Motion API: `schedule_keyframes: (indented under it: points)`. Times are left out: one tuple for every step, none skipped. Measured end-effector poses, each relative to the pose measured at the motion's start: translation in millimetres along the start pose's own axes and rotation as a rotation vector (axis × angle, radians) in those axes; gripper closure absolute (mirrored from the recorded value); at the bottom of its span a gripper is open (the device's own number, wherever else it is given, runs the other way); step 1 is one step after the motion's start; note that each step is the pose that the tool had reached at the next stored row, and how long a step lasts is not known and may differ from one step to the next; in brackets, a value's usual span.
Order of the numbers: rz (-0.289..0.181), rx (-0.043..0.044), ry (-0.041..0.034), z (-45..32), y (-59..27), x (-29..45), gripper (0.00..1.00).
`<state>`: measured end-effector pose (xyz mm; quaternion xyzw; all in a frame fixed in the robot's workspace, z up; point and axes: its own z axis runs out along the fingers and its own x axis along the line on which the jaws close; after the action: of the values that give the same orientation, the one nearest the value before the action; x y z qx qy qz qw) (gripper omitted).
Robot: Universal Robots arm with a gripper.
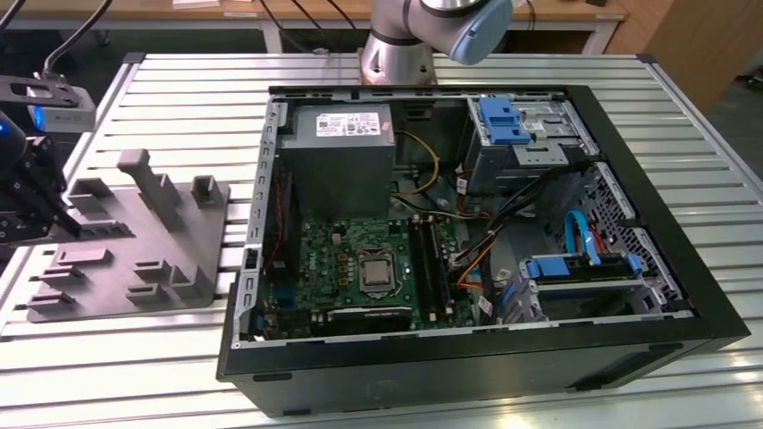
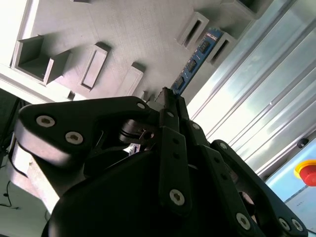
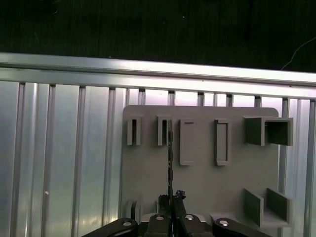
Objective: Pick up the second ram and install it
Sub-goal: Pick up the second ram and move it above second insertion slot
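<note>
The second ram (image 2: 197,57) is a slim bluish-green stick with black chips, and my gripper (image 2: 170,98) is shut on one end of it. In the first wrist view the ram (image 3: 170,153) appears edge-on as a thin dark line running from the gripper (image 3: 171,198) towards the narrow slots of the grey fixture tray (image 3: 202,182). I cannot tell whether its far end touches the tray. In the exterior view the gripper (image 1: 42,201) hangs at the far left, over the tray's (image 1: 131,259) left side.
An open black computer case (image 1: 477,357) lies to the exterior view's right of the tray. Inside it are the green motherboard (image 1: 334,259), its long black slot rails (image 1: 431,264), a grey power supply (image 1: 343,152) and blue drive brackets (image 1: 501,116). The ribbed metal table (image 1: 143,357) carries both.
</note>
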<state>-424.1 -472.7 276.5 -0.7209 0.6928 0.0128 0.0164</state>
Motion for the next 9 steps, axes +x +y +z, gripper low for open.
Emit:
schedule_keyframes:
  points:
    - [0.0,0.0,0.0,-0.9,0.0,0.0,0.86]
    - [0.0,0.0,0.0,-1.7,0.0,-0.1,0.86]
    - [0.0,0.0,0.0,-2.5,0.0,-0.1,0.86]
    - [0.0,0.0,0.0,-3.1,0.0,-0.1,0.86]
    - [0.0,0.0,0.0,-3.8,0.0,-0.1,0.86]
    - [0.0,0.0,0.0,-4.6,0.0,-0.2,0.86]
    - [0.0,0.0001,0.0,-5.4,0.0,-0.2,0.86]
    - [0.0,0.0,0.0,-6.4,0.0,-0.2,0.86]
    - [0.0,0.0,0.0,-7.3,0.0,-0.3,0.86]
